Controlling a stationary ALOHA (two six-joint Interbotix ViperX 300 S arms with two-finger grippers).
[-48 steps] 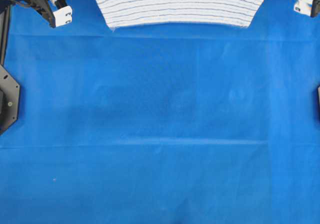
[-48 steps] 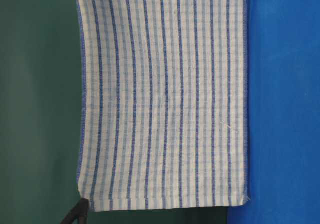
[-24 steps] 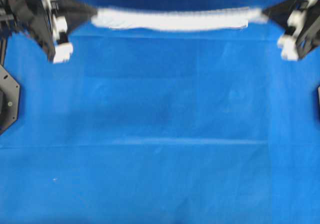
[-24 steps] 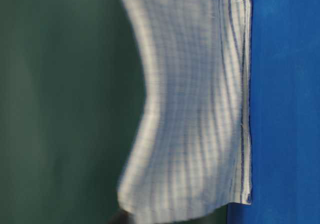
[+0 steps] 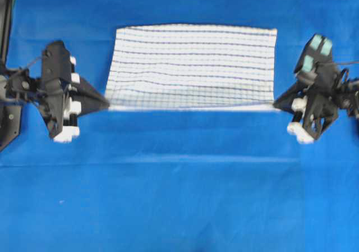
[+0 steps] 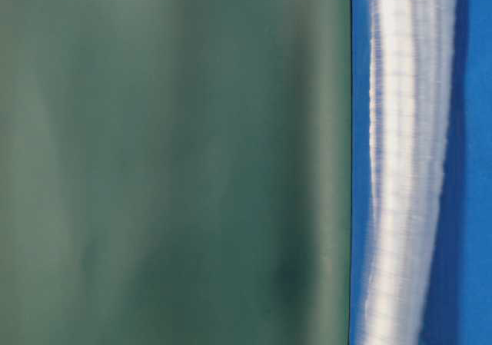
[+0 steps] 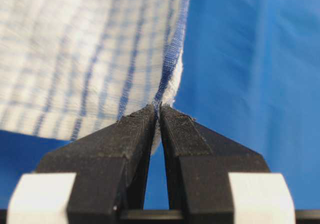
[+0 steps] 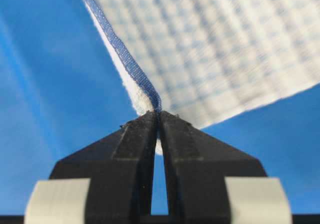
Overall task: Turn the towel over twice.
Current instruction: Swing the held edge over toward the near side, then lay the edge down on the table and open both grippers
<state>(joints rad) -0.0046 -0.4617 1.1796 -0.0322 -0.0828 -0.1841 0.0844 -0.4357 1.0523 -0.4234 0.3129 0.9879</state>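
Table: blue covering [image 5: 179, 196], faint creases, bare ahead of both end effectors.
Backdrop: dull green wall [image 6: 169, 160].
Towel [image 5: 190, 67]: stretched between them.
Left end effector [image 5: 105, 101]: clamped on its corner.
Right end effector [image 5: 276, 102]: pinching the opposite corner.

Your left gripper [image 5: 105, 101] is matte black, wedge-shaped fingers [image 7: 130, 144] with grainy printed texture, white blocks at each finger base. Your right gripper [image 5: 276, 101] matches: black tapered fingers [image 8: 187, 144], white blocks, two teal patches at its 12 o'clock end, thin black cables trailing off.
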